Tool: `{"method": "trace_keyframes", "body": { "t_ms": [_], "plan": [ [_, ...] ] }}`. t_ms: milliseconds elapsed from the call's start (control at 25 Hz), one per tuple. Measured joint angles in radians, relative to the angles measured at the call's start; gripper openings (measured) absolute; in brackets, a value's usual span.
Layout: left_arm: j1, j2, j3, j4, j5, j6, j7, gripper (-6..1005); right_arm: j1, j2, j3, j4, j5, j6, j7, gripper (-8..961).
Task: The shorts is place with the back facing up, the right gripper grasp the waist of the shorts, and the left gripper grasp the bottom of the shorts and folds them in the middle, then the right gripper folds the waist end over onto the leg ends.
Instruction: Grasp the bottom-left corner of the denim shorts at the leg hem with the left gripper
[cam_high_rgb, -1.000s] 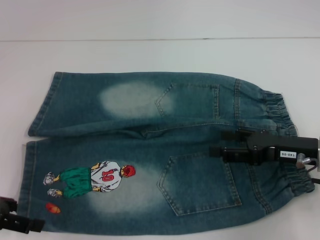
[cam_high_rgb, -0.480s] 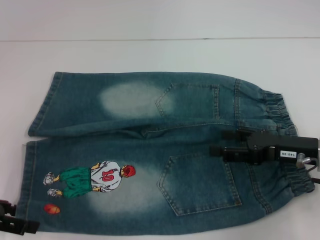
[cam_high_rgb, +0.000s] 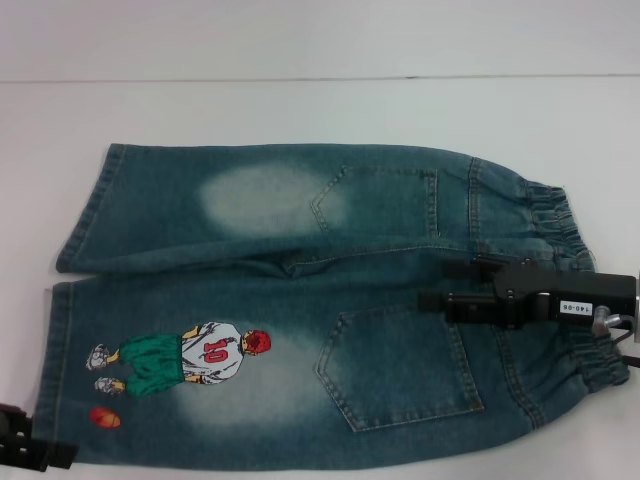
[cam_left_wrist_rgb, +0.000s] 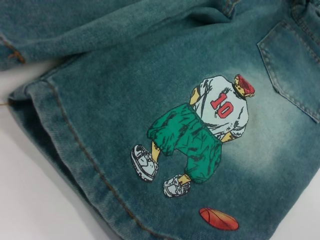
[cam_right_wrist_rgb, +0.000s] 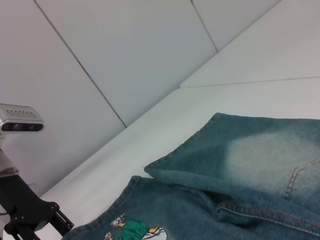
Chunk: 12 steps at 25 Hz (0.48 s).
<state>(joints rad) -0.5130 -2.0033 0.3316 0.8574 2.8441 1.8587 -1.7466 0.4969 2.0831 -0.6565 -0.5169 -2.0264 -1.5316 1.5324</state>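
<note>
The shorts (cam_high_rgb: 300, 300) lie flat on the white table, back pockets up, with the ruffled waist (cam_high_rgb: 560, 225) at the right and the leg hems (cam_high_rgb: 62, 340) at the left. The footballer print (cam_high_rgb: 190, 360) is on the near leg. My right gripper (cam_high_rgb: 435, 285) hovers over the near back pocket just inside the waist, fingers apart and holding nothing. Only a black piece of my left gripper (cam_high_rgb: 25, 450) shows at the near left corner, beside the near leg hem (cam_left_wrist_rgb: 65, 145). The left wrist view looks down on the print (cam_left_wrist_rgb: 205, 135).
The white table (cam_high_rgb: 300, 110) extends beyond the shorts to a pale wall behind. In the right wrist view a grey camera unit (cam_right_wrist_rgb: 20, 121) stands above my left arm's black bracket (cam_right_wrist_rgb: 35, 215), off the hem end of the shorts (cam_right_wrist_rgb: 250, 175).
My left gripper has slid slightly toward the near edge, showing less in the head view. The right gripper and the shorts have not moved.
</note>
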Motion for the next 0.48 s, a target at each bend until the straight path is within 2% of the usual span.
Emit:
{"method": "trace_keyframes", "body": {
  "t_ms": [280,480],
  "plan": [
    [0.001,-0.003,0.021,-0.003,0.001,-0.001,-0.003,682,0.0,0.0,0.006,0.0,0.0,-0.003,0.0,925],
    [-0.005,-0.004,0.021,-0.004,-0.007,0.002,-0.006,486,0.0,0.0,0.01,-0.001,0.0,-0.003,0.0,925]
  ]
}}
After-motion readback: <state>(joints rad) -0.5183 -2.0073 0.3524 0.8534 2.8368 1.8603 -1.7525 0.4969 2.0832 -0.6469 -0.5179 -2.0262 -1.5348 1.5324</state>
